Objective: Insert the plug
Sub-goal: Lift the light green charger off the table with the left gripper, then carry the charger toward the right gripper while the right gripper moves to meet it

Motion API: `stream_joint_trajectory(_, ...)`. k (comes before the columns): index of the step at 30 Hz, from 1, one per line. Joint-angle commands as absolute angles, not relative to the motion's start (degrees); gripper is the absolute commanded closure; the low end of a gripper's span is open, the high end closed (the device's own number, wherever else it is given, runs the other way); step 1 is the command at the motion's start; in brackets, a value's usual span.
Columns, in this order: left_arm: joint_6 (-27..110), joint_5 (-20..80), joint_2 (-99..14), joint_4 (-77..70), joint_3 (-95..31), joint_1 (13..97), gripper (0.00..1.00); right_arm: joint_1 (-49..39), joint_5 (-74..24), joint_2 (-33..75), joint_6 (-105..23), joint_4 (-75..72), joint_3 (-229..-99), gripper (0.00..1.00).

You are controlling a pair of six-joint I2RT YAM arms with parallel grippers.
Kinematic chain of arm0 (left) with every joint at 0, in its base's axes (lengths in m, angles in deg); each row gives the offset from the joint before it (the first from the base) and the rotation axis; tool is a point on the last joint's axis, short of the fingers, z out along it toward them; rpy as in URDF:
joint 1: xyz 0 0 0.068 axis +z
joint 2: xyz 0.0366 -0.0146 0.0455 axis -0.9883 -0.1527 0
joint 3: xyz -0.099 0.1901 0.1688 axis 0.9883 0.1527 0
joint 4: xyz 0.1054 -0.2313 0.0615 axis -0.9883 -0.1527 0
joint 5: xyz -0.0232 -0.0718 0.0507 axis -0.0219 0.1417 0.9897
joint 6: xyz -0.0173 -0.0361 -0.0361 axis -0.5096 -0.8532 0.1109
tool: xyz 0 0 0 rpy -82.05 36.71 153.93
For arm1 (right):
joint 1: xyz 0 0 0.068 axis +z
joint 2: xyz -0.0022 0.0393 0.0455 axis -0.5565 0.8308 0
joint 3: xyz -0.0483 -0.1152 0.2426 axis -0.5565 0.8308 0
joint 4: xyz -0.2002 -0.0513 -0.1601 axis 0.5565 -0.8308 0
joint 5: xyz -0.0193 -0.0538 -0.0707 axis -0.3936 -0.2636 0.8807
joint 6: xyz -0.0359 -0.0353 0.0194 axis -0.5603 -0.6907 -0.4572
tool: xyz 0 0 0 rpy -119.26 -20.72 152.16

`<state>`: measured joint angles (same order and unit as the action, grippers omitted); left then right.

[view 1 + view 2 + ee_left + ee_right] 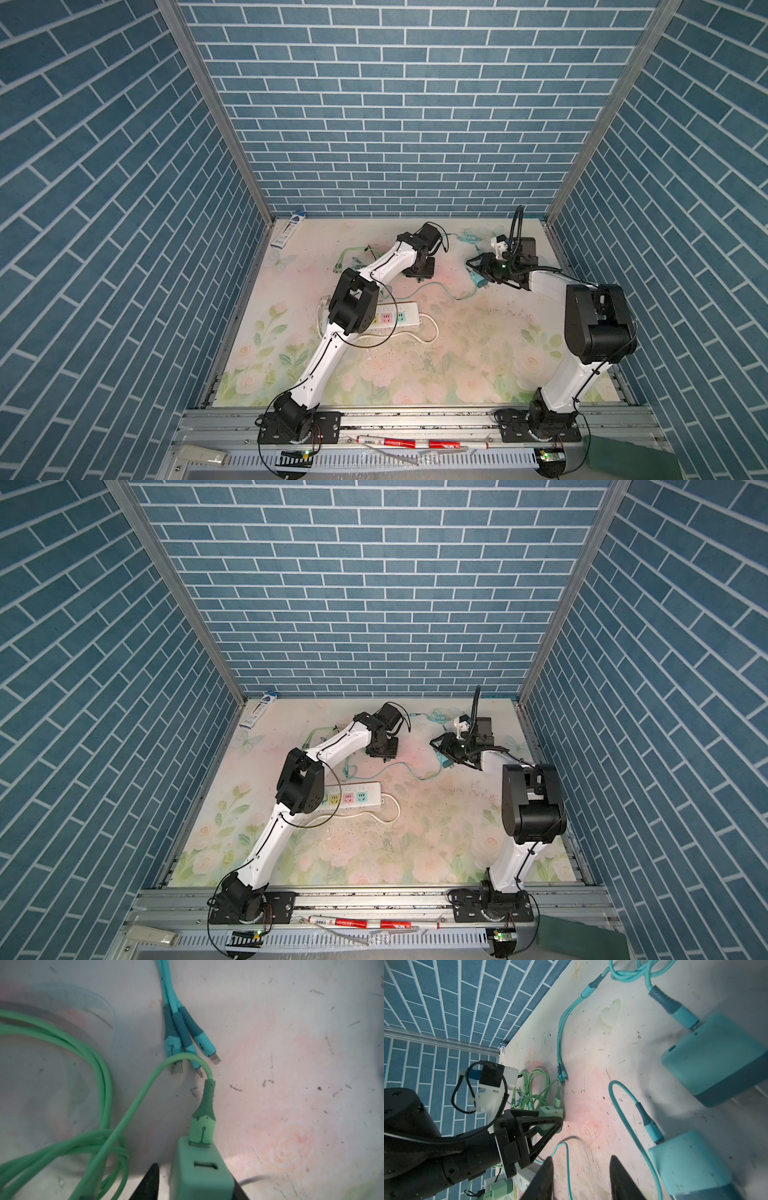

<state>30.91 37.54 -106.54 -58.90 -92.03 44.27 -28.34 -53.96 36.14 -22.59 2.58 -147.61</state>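
Green, hard, light

White power strip (401, 318) lies mid-frame. Above it, the left gripper (195, 1186) sits around the green plug (197, 1167); squeezing or not, I cannot tell. Best hold its smooth sides, not the soft cord (133, 1105). Open and empty: the right gripper (581, 1159).

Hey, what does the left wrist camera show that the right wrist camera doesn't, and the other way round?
Left wrist only: the metal ends of the blue connector tips, close enough to tell apart. Right wrist only: the left gripper straddling the green charger, two blue chargers, the brick wall. Both: the green charger, its plugged-in green cable, the blue connector tips.
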Motion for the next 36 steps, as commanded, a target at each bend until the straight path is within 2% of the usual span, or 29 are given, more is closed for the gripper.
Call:
stream_joint_trajectory(1,31.6,37.3,-108.2,-61.3,-93.2,44.1,0.55,-28.1,-53.8,35.5,-24.2,3.2,-147.8,0.56)
stream_joint_trajectory(9,32.9,37.8,-108.3,-62.0,-93.1,44.1,0.55,-28.1,-53.9,35.7,-24.1,3.4,-147.7,0.56)
stream_joint_trajectory(21,33.7,37.0,-109.1,-63.6,-94.0,44.1,0.62,-28.1,-54.0,36.0,-24.0,3.9,-147.5,0.55)
stream_joint_trajectory(24,33.8,36.5,-109.1,-63.8,-94.1,44.1,0.68,-28.1,-54.0,36.1,-24.0,3.9,-147.5,0.55)
stream_joint_trajectory(29,34.4,35.6,-108.9,-64.8,-94.9,44.0,0.84,-28.1,-54.0,35.8,-24.1,3.7,-147.6,0.55)
stream_joint_trajectory(36,40.6,34.0,-104.3,-62.0,-93.0,44.0,0.93,-28.1,-53.4,33.6,-25.4,-0.1,-149.2,0.55)
